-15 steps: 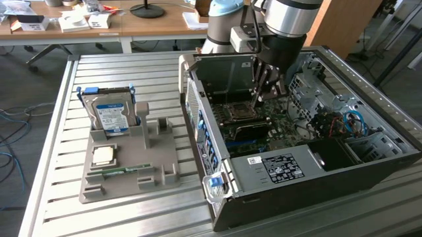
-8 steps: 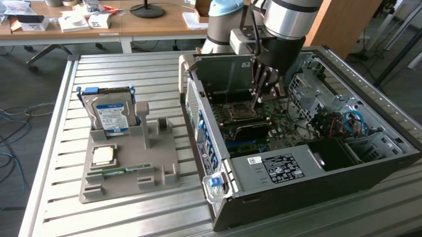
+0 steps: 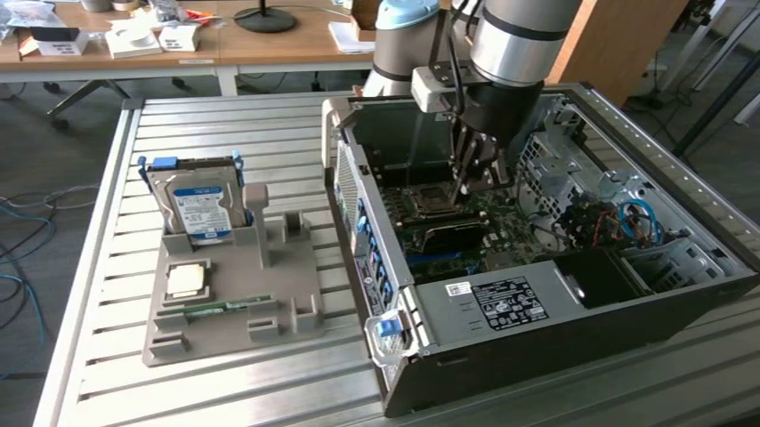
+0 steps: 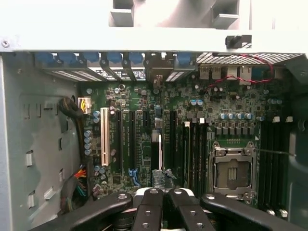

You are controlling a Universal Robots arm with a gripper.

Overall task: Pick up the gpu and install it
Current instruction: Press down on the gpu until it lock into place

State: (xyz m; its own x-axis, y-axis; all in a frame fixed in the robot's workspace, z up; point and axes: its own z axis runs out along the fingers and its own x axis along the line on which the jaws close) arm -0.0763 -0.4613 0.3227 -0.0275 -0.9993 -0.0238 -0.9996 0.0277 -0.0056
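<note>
Exterior view: one arm (image 3: 522, 36) comes down from above, wrist near vertical, into the open computer case (image 3: 665, 294) lying on its side on the slatted table (image 3: 214, 124). Gripper (image 3: 479, 182) points straight down at the motherboard (image 3: 505, 222), inside the case near its back wall. Fingers are pressed together, no gap between them.

The gpu (image 3: 446, 236) stands on edge on the motherboard inside the case, black cooler face toward the camera, just below the fingertips and a bit toward the exterior view's left. In the wrist view the card shows edge-on as a thin pale line among the expansion slots, running up to the fingertips. Can't tell whether the fingers pinch the card or only sit right above it.

Counts:
- 1 arm
- 1 gripper
- 1 gpu
- 1 case
- 1 power supply (image 3: 511, 298) with a white label, at the near end of the case
- 1 empty CPU socket (image 4: 232, 173)
- 1 white slot (image 4: 104, 137)

On the exterior view's left, well apart from the case:
- 1 grey parts holder (image 3: 255, 311)
- 1 hard drive (image 3: 199, 206) with a blue label, upright in the holder
- 1 square processor chip (image 3: 188, 280), flat in the holder
- 1 green memory stick (image 3: 216, 309), lying in the holder
</note>
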